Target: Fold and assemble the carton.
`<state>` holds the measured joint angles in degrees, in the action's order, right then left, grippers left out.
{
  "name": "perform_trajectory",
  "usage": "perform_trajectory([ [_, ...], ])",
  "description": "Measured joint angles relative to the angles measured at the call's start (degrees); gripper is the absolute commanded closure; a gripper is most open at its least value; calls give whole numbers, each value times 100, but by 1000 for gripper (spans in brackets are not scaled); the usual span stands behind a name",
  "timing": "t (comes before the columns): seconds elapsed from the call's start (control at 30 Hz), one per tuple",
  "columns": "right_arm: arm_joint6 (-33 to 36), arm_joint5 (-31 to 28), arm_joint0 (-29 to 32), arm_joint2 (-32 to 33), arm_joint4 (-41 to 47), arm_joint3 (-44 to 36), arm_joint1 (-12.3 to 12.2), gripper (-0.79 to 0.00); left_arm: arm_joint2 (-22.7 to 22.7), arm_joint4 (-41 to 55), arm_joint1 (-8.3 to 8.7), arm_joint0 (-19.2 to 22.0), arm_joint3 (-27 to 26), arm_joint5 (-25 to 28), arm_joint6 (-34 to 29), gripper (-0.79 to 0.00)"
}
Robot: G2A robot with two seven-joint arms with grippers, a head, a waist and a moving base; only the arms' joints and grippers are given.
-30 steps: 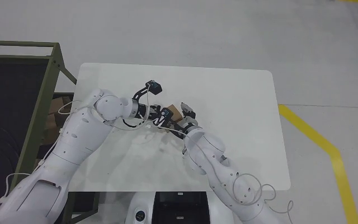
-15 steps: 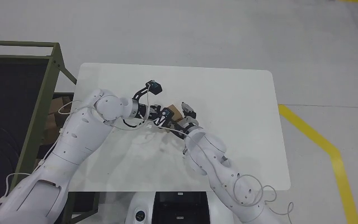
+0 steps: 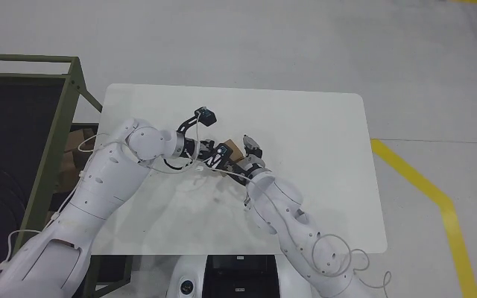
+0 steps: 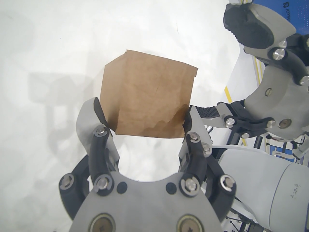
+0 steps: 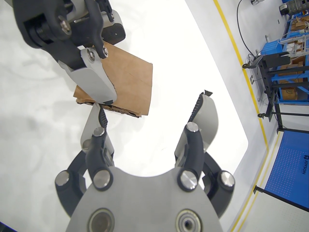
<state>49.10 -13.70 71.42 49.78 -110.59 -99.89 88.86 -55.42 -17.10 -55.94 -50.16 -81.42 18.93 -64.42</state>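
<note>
A flattened brown carton [image 4: 149, 97] is held just above the white table [image 3: 313, 119], near its middle. My left gripper [image 4: 144, 109] is shut on it, one finger pressing each side edge. In the top view the carton [image 3: 232, 144] lies between the two wrists. My right gripper [image 5: 152, 102] stands open right beside the carton [image 5: 131, 83], with nothing between its fingers. One of its fingertips [image 5: 101, 112] sits at the carton's corrugated edge, close under a finger of the left gripper [image 5: 106, 59]. From the left wrist, the right gripper [image 4: 225, 68] appears beside the carton with its fingers spread.
A green metal frame [image 3: 52, 112] holding cardboard stands off the table's left side. A yellow floor line [image 3: 417, 182] runs past the right edge. The table has bare surface all around the arms.
The right arm has shifted very slightly near the carton. The left gripper and the carton have stayed in place.
</note>
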Motion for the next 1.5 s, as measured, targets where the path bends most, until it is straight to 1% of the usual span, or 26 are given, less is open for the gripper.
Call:
perform_trajectory([
  [0.13,-33,-24,35,17,-15,-19,-4,-625,6,-4,-1,5,2,-6,4,-616],
  [0.3,-36,-33,48,29,-20,-26,1,-619,-4,-2,-1,10,4,-17,35,-656],
  [0.67,-62,-49,84,57,-44,-7,6,-619,-22,6,7,-6,16,-5,59,-622],
  [0.73,-55,-52,61,52,-34,32,13,-616,-18,8,6,0,22,-5,50,-622],
  [0.9,-31,-44,12,33,-17,91,32,-616,-13,31,3,8,39,2,56,-650],
  [1.07,11,-23,-19,25,-23,136,47,-616,-12,38,2,9,50,3,68,-637],
  [1.23,23,-13,-28,24,-26,153,57,-613,-10,61,2,11,62,16,62,-680],
  [1.3,25,-12,-28,25,-30,156,61,-610,-11,81,1,11,69,14,65,-686],
  [1.37,23,-14,-30,27,-31,159,64,-619,-14,85,2,10,75,15,70,-686],
  [1.5,6,-26,-45,36,-8,190,71,-606,-18,116,3,2,89,26,60,-650],
])
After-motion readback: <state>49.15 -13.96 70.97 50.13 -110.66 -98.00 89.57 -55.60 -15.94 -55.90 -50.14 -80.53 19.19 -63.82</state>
